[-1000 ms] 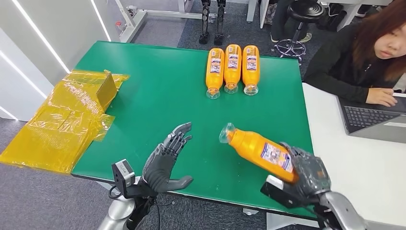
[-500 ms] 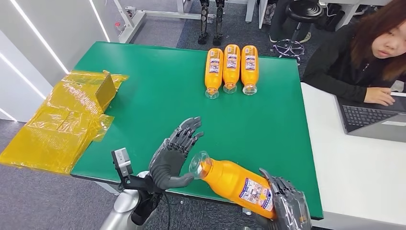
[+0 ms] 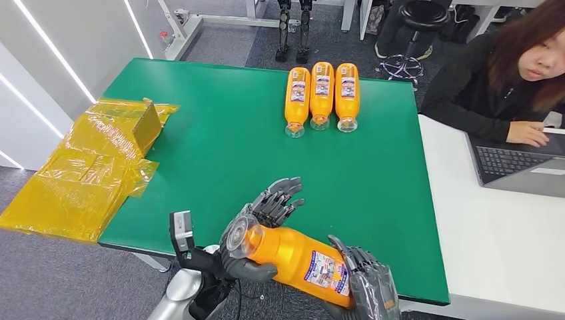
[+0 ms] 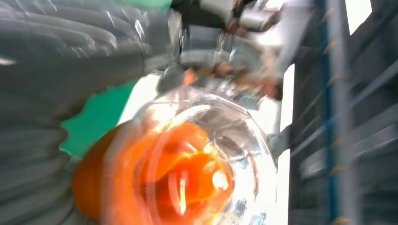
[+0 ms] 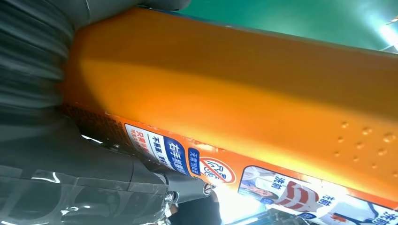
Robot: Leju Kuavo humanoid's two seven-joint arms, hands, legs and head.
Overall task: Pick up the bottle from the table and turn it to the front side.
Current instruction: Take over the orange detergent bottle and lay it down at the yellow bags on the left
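An orange bottle (image 3: pixel 293 257) with a clear cap and a printed label hangs over the near edge of the green table (image 3: pixel 213 133). My right hand (image 3: pixel 366 290) grips its lower body, label side up. My left hand (image 3: pixel 260 217) is at the cap end: the neck lies against the palm, the thumb sits under it and the fingers (image 3: pixel 281 199) stay spread behind it. The left wrist view has the clear cap of the bottle (image 4: pixel 178 173) close up, next to the left hand (image 4: pixel 47 70). In the right wrist view the right hand (image 5: pixel 70 178) wraps the bottle (image 5: pixel 234 93).
Three more orange bottles (image 3: pixel 322 93) lie side by side at the table's far edge. Crumpled yellow plastic wrap (image 3: pixel 86 167) hangs off the left side. A person (image 3: pixel 506 73) sits at the white table (image 3: pixel 493 247) on the right with a laptop (image 3: pixel 520 167).
My right hand has carried the bottle left and toward me. The cap end, apart from the left hand before, now rests in its palm. The left hand rose to meet it.
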